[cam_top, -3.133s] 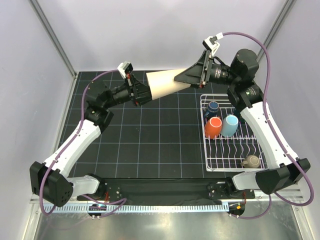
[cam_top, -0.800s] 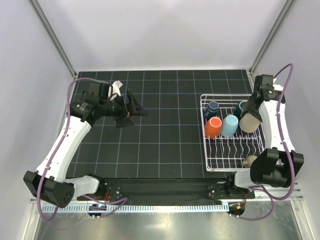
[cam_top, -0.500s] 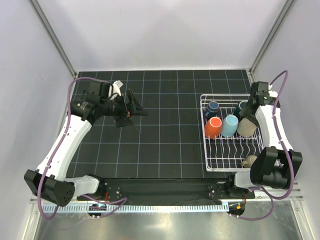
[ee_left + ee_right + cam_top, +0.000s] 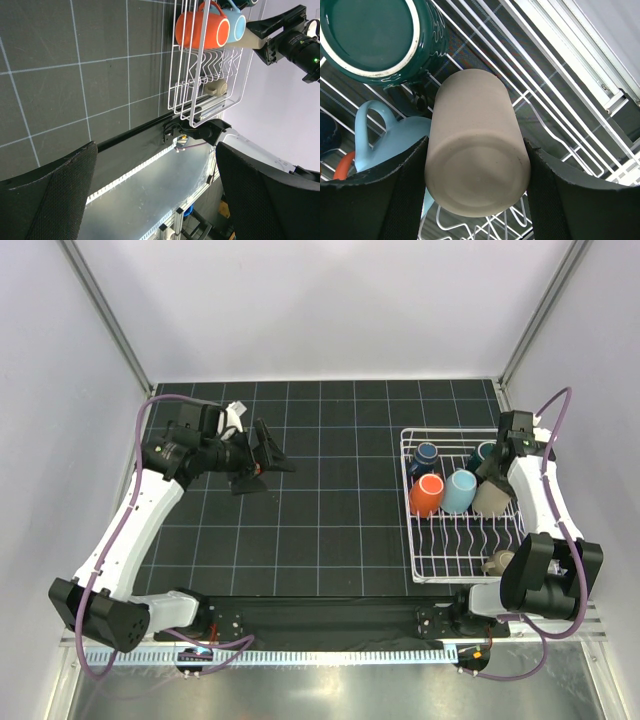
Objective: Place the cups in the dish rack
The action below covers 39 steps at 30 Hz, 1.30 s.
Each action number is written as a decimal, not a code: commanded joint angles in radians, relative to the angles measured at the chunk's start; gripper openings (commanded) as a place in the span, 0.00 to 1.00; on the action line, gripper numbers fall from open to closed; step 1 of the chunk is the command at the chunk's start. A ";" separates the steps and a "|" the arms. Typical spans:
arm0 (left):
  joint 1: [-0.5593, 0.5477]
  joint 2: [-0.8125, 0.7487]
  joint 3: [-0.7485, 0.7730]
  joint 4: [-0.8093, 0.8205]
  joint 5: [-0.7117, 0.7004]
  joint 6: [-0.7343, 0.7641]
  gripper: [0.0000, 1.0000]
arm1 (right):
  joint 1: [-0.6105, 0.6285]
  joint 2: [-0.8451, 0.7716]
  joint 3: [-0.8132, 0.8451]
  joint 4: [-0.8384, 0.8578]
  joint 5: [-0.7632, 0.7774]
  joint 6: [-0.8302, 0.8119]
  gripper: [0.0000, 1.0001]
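Note:
My right gripper (image 4: 496, 478) is shut on the tall beige tumbler (image 4: 489, 498), which leans base-up over the right side of the white dish rack (image 4: 410, 532). In the right wrist view both pads press the tumbler (image 4: 476, 150), whose mouth end reaches down among the rack wires (image 4: 547, 80) beside the dark teal mug (image 4: 372, 35) and the light blue mug (image 4: 385, 137). The rack also holds a navy cup (image 4: 427, 454), an orange cup (image 4: 426, 496) and a small taupe mug (image 4: 500, 562). My left gripper (image 4: 275, 462) is open and holds nothing, above the mat's left half.
The black gridded mat (image 4: 320, 510) covers the table. The rack sits close to the right wall, with the right arm's base (image 4: 545, 585) just in front of it. A metal ledge (image 4: 150, 190) runs along the near edge.
The right gripper has carried the tumbler from mid-air over to the rack and lowered it a little further among the wires. The left arm drew back to the left and now holds still.

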 commanded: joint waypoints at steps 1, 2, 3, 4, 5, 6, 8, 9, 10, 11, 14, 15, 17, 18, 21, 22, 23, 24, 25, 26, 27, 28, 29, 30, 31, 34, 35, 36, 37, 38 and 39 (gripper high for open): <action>-0.004 -0.001 0.026 0.001 0.002 0.006 0.96 | -0.004 -0.024 -0.008 0.026 0.015 0.002 0.21; -0.004 -0.001 0.026 0.001 0.002 0.006 0.97 | -0.004 -0.026 -0.008 0.023 0.017 0.003 0.25; -0.004 0.001 0.025 0.001 0.004 0.006 0.97 | -0.004 -0.027 -0.010 0.014 0.014 0.005 0.35; -0.004 -0.001 0.023 0.002 0.004 0.005 0.96 | -0.004 -0.027 -0.007 0.009 0.008 0.002 0.42; -0.004 -0.002 0.022 0.001 0.005 0.003 0.96 | -0.004 -0.029 -0.004 0.003 0.008 -0.003 0.49; -0.004 -0.004 0.019 0.004 0.005 0.003 0.97 | -0.004 -0.029 -0.001 -0.012 0.009 -0.002 0.64; -0.004 -0.007 0.015 0.005 0.010 0.002 0.96 | -0.002 -0.030 0.013 -0.030 0.015 -0.003 0.77; -0.004 -0.009 0.014 0.007 0.010 0.000 0.96 | -0.002 -0.030 0.018 -0.049 0.017 -0.002 0.87; -0.004 -0.012 0.011 0.005 0.011 0.000 0.97 | -0.004 -0.032 0.024 -0.057 0.011 -0.002 0.91; -0.005 -0.013 0.006 0.007 0.015 -0.001 0.96 | -0.004 -0.033 0.028 -0.064 0.011 0.000 0.95; -0.005 -0.022 -0.001 0.005 0.015 -0.003 0.96 | -0.004 -0.038 0.044 -0.095 -0.006 0.005 1.00; -0.007 -0.027 -0.001 0.007 0.015 -0.004 0.96 | -0.004 -0.041 0.057 -0.113 -0.008 0.012 1.00; -0.014 -0.025 -0.003 0.005 0.016 -0.006 0.97 | -0.004 -0.052 0.079 -0.151 -0.009 0.017 1.00; -0.017 -0.028 -0.003 0.007 0.016 -0.009 0.96 | -0.002 -0.058 0.103 -0.162 -0.009 0.020 1.00; -0.026 -0.030 -0.008 0.005 0.018 -0.012 0.96 | -0.001 -0.096 0.157 -0.213 -0.006 0.023 0.99; -0.030 -0.030 -0.008 0.007 0.018 -0.014 0.96 | 0.003 -0.107 0.174 -0.227 -0.011 0.026 1.00; -0.033 -0.033 -0.008 0.007 0.019 -0.015 0.97 | 0.006 -0.125 0.188 -0.253 -0.012 0.025 1.00; -0.037 -0.033 -0.008 0.007 0.021 -0.017 0.97 | 0.013 -0.134 0.217 -0.267 -0.020 0.025 1.00; -0.040 -0.038 -0.008 0.005 0.021 -0.020 0.96 | 0.016 -0.142 0.231 -0.293 -0.028 0.023 1.00; -0.042 -0.036 -0.008 0.007 0.021 -0.021 0.96 | 0.032 -0.159 0.257 -0.304 -0.063 0.017 1.00; -0.046 -0.038 -0.009 0.005 0.022 -0.021 0.96 | 0.044 -0.165 0.271 -0.313 -0.080 0.011 1.00; -0.048 -0.041 -0.009 0.007 0.022 -0.026 0.96 | 0.062 -0.173 0.284 -0.328 -0.098 -0.003 1.00; -0.050 -0.039 -0.014 0.005 0.022 -0.027 0.96 | 0.093 -0.183 0.312 -0.330 -0.118 -0.011 1.00; -0.057 -0.039 -0.017 0.005 0.022 -0.032 0.96 | 0.160 -0.190 0.323 -0.327 -0.159 -0.018 0.99; -0.057 -0.045 -0.020 0.007 0.024 -0.033 0.96 | 0.205 -0.193 0.333 -0.319 -0.184 -0.026 1.00; -0.068 -0.051 -0.044 0.019 0.031 -0.047 0.96 | 0.410 -0.171 0.396 -0.339 -0.221 -0.008 1.00; -0.069 -0.058 -0.050 0.022 0.034 -0.049 0.96 | 0.453 -0.161 0.422 -0.340 -0.230 0.003 1.00; -0.071 -0.061 -0.061 0.022 0.035 -0.052 0.96 | 0.545 -0.151 0.429 -0.342 -0.247 0.011 1.00; -0.077 -0.064 -0.066 0.024 0.033 -0.053 0.96 | 0.582 -0.148 0.435 -0.336 -0.256 0.020 1.00; -0.079 -0.071 -0.070 0.022 0.030 -0.056 0.96 | 0.628 -0.148 0.438 -0.325 -0.264 0.034 1.00; -0.080 -0.074 -0.081 0.016 0.027 -0.058 0.96 | 0.668 -0.151 0.436 -0.319 -0.267 0.041 0.99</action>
